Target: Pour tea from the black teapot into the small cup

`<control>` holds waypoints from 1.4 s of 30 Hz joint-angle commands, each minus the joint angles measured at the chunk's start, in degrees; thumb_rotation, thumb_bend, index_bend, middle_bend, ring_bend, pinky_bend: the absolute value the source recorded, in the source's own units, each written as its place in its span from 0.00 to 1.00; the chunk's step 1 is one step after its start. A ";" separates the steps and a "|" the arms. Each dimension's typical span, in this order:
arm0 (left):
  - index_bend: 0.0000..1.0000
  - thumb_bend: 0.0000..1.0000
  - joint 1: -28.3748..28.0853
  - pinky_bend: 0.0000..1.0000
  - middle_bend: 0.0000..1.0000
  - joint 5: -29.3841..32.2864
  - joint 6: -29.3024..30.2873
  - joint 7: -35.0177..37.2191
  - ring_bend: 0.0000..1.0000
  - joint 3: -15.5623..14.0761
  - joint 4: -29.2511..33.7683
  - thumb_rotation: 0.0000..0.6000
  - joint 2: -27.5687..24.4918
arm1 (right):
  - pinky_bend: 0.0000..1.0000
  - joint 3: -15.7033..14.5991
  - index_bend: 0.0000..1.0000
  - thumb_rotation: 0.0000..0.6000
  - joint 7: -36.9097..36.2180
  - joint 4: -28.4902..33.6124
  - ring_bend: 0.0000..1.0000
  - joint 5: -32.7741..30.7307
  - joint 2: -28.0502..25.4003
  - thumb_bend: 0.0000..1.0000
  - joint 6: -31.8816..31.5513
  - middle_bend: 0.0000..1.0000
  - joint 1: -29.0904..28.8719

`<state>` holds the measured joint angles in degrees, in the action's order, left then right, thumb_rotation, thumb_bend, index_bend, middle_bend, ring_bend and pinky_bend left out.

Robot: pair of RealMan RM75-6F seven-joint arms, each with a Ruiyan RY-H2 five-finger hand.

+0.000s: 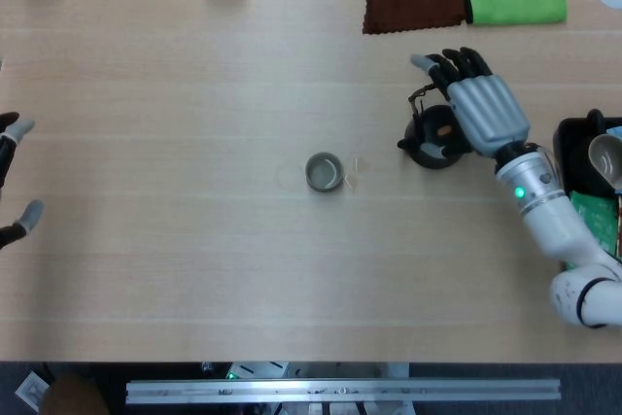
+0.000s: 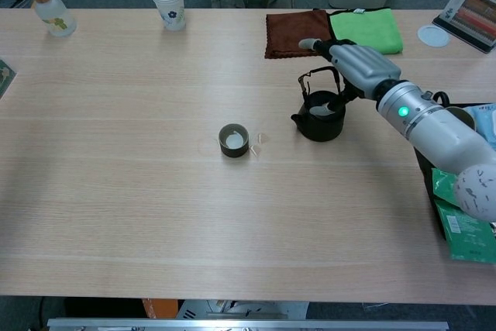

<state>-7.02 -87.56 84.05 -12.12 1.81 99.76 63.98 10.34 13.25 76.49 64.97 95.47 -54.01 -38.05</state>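
The black teapot (image 1: 432, 140) (image 2: 322, 118) stands on the table right of centre, lid on, spout pointing left, its wire handle (image 2: 318, 79) upright. My right hand (image 1: 478, 107) (image 2: 353, 58) hovers just above and right of it with fingers stretched out flat past the handle, gripping nothing. The small dark cup (image 1: 324, 171) (image 2: 233, 140) sits mid-table, left of the teapot. Only a few fingertips of my left hand (image 1: 14, 180) show at the far left edge of the head view, spread apart and empty.
A brown cloth (image 2: 293, 32) and a green cloth (image 2: 366, 30) lie behind the teapot. A paper cup (image 2: 168, 5) and a small bottle (image 2: 52, 15) stand at the back left. A black tray (image 1: 575, 157) with a cup and green packets (image 2: 457, 222) occupies the right edge. Tiny scraps (image 2: 256, 145) lie beside the cup.
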 commanded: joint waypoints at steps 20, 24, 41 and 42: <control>0.15 0.22 -0.21 0.16 0.16 -2.49 2.55 1.87 0.18 0.72 -2.01 1.00 0.18 | 0.00 -4.90 0.00 1.00 4.65 17.34 0.00 8.85 -18.71 0.14 -25.84 0.02 16.07; 0.15 0.22 0.15 0.16 0.16 -3.41 3.41 2.17 0.18 0.39 -2.65 1.00 0.34 | 0.00 -6.09 0.00 1.00 2.20 18.75 0.00 9.18 -22.08 0.14 -29.43 0.02 20.23; 0.15 0.22 2.20 0.16 0.16 -4.87 6.01 -1.08 0.18 -0.74 -3.75 1.00 0.65 | 0.00 -9.10 0.00 1.00 -3.86 18.42 0.00 12.16 -26.62 0.14 -36.77 0.03 30.98; 0.15 0.22 2.32 0.16 0.16 -4.27 5.66 -1.74 0.18 -0.77 -3.38 1.00 0.55 | 0.00 -9.03 0.00 1.00 -4.09 18.41 0.00 12.35 -26.71 0.14 -36.99 0.03 31.35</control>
<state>-4.90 -92.39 90.07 -13.28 1.09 95.99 64.62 1.23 9.35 94.93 77.13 68.86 -90.82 -6.99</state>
